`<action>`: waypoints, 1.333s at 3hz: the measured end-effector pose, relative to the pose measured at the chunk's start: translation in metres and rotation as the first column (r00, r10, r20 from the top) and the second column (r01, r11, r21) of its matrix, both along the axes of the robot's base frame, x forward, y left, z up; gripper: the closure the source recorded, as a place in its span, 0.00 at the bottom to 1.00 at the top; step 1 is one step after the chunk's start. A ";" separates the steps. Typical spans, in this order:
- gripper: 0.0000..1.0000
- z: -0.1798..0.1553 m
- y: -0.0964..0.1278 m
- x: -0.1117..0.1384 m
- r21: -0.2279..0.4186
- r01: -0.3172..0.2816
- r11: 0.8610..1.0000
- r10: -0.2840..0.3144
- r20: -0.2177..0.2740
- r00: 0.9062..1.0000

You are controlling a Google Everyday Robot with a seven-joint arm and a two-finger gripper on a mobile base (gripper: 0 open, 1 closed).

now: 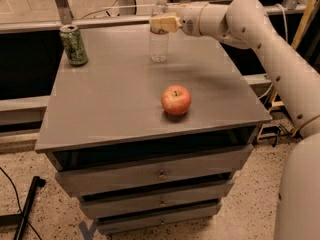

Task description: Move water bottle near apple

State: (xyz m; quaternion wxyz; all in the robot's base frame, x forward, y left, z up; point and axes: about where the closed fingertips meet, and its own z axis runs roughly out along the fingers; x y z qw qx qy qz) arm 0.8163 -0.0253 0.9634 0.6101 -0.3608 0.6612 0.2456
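The water bottle (159, 43) stands upright at the back of the grey table top (115, 99). It is clear and ribbed, with a white cap and a label band near its top. My gripper (163, 23) reaches in from the right on the white arm (250, 19) and sits at the bottle's label band, overlapping it. The red apple (176, 100) with yellowish patches rests on the table nearer the front, in front of the bottle and slightly right, well apart from it.
A green drink can (74, 45) stands at the table's back left corner. The table is a cabinet with drawers (160, 174) below. A rail (100, 21) runs behind the table. A black pole (27, 204) lies on the floor at left.
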 end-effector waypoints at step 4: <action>1.00 0.072 0.025 -0.066 -0.063 -0.134 0.989 0.138 0.052 0.989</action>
